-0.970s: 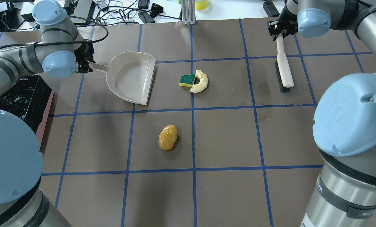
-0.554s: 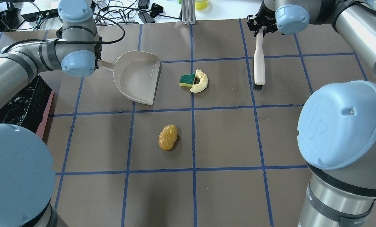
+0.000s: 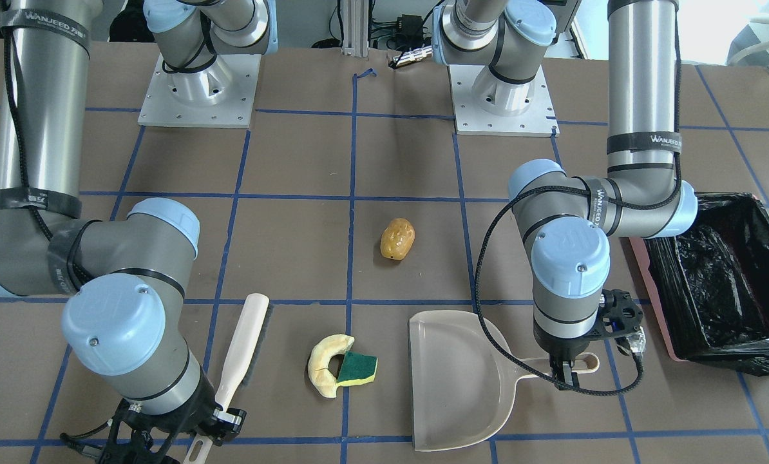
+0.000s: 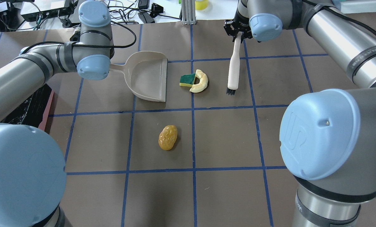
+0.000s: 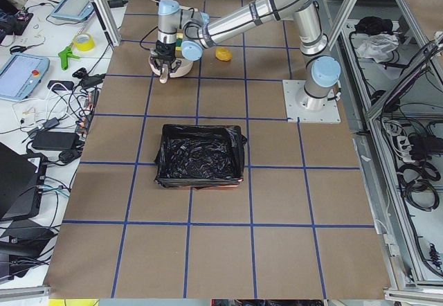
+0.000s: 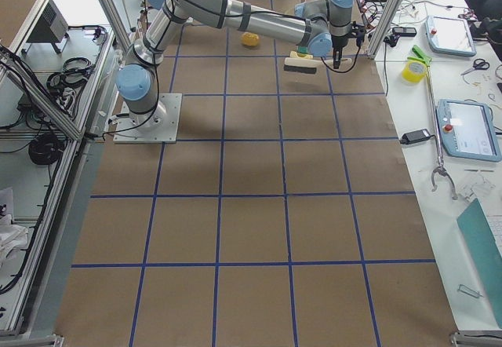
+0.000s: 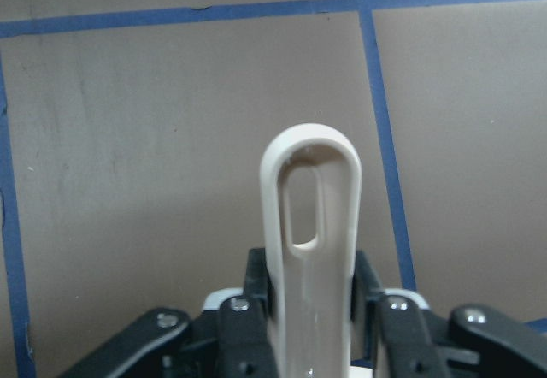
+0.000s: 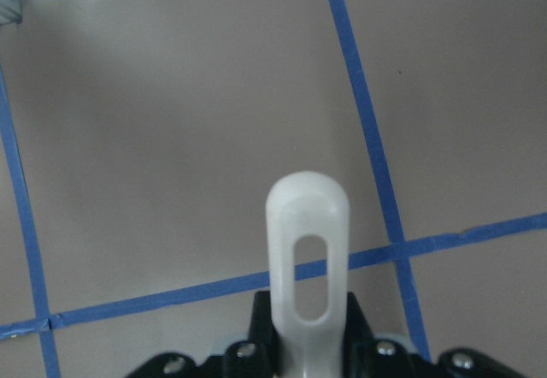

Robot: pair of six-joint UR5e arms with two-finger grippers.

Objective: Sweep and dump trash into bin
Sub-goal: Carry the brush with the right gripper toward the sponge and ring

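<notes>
The pale yellow crescent (image 4: 202, 82) and the green-topped sponge wedge (image 4: 187, 79) lie touching at the table's far middle. The tan-golden potato-like lump (image 4: 168, 137) lies apart, nearer the robot. My left gripper (image 3: 568, 374) is shut on the handle of the beige dustpan (image 4: 147, 77), whose open edge faces the sponge from the left. My right gripper (image 4: 237, 33) is shut on the handle of a cream brush (image 4: 233, 67), bristles down, just right of the crescent. The pink-sided bin (image 3: 646, 283) with its black bag stands at the table's left edge.
Blue tape lines grid the brown table. Cables and equipment (image 4: 125, 12) lie beyond the far edge. A metal post (image 4: 188, 12) stands at the far middle. The arms' base plates (image 3: 194, 90) sit on the robot's side.
Both arms have moved inward. The dustpan has slid right toward the sponge and crescent. The brush has moved left and now hangs close beside the crescent. The trash has not moved.
</notes>
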